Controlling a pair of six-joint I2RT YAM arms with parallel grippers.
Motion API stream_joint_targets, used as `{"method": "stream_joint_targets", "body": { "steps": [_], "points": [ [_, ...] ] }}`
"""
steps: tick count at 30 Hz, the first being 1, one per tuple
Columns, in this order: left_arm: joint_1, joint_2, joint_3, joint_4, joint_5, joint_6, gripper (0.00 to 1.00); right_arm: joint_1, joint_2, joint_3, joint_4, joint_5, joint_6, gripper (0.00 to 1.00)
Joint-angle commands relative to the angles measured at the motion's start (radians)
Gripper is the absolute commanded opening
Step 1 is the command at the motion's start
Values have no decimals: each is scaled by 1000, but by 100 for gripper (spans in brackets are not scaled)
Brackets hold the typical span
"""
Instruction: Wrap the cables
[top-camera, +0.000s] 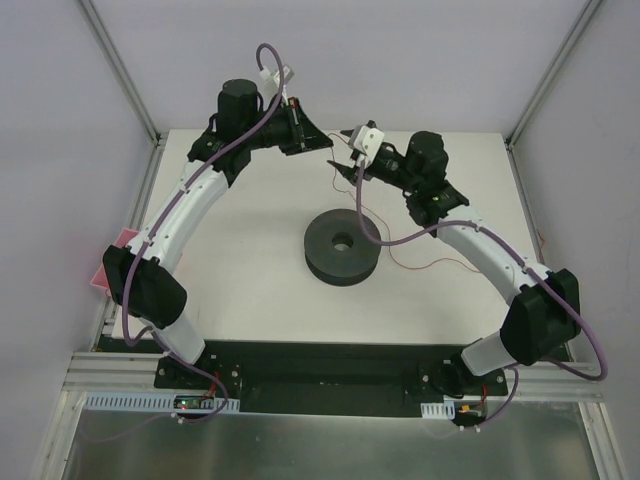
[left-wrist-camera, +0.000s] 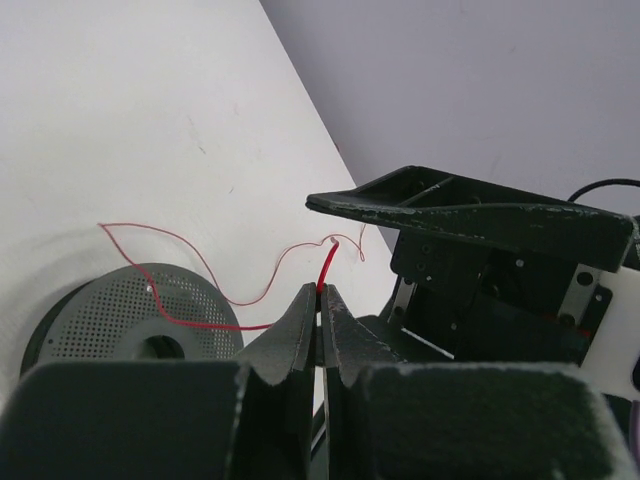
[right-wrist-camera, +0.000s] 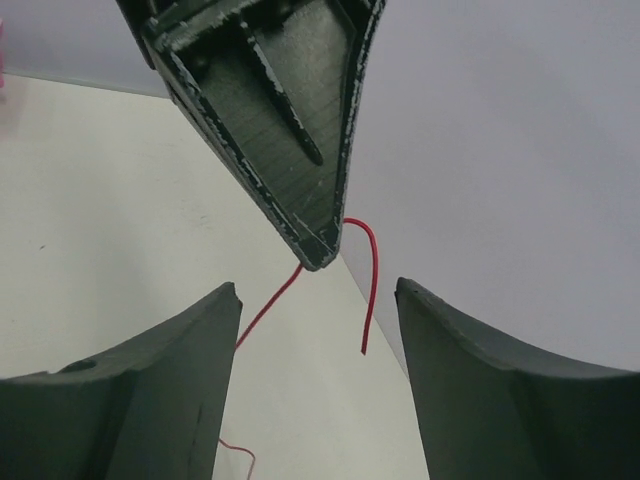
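The cable is a thin red wire (left-wrist-camera: 190, 322). It runs from the right side of the table past the black perforated spool (left-wrist-camera: 100, 318) and up into my left gripper (left-wrist-camera: 322, 292), which is shut on it near its end. In the right wrist view the left gripper's tip (right-wrist-camera: 318, 255) holds the wire, and the short free end (right-wrist-camera: 372, 290) hangs down between my right gripper's (right-wrist-camera: 318, 292) open fingers, touching neither. In the top view both grippers meet at the back of the table, left gripper (top-camera: 328, 142) and right gripper (top-camera: 343, 152), behind the spool (top-camera: 342, 247). Slack wire (top-camera: 432, 265) lies to the spool's right.
The white table (top-camera: 250, 290) has raised frame posts at its back corners. A pink object (top-camera: 112, 258) sits at the left edge, by the left arm. Thick purple cables run along both arms.
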Motion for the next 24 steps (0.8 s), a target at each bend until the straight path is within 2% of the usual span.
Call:
{"method": "stream_joint_targets", "body": {
  "steps": [1, 3, 4, 7, 10, 24],
  "points": [
    [-13, -55, -30, 48, -55, -66, 0, 31, -6, 31, -5, 27, -57, 69],
    [-13, -60, -42, 59, -72, -75, 0, 37, -5, 31, -17, 36, -56, 74],
    [-13, -60, -43, 68, -67, -80, 0, 39, -3, 32, -19, 41, -59, 72],
    [-13, -64, -48, 72, -64, -86, 0, 44, 2, 34, -14, 58, -60, 57],
    [-13, -73, -57, 85, -66, -80, 0, 42, 3, 35, -12, 85, -68, 47],
    [-13, -100, -102, 140, -40, -69, 0, 37, 17, 46, -14, 130, -63, 18]
  ]
}}
